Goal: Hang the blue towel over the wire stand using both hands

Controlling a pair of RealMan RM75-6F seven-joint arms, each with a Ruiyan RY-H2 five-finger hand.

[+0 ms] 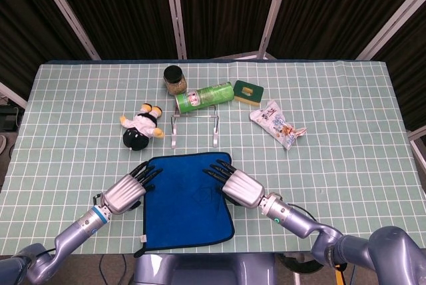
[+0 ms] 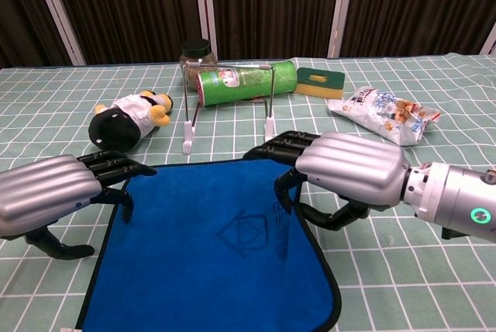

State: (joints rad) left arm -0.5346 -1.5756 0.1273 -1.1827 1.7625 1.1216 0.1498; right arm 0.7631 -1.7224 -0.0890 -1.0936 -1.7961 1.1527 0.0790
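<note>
Behind the flat blue towel (image 1: 188,200), under both empty, spread hands, a green can (image 1: 204,97) crowds the wire stand (image 1: 194,128)

No lettering on the can, packet or towel can be read.
</note>
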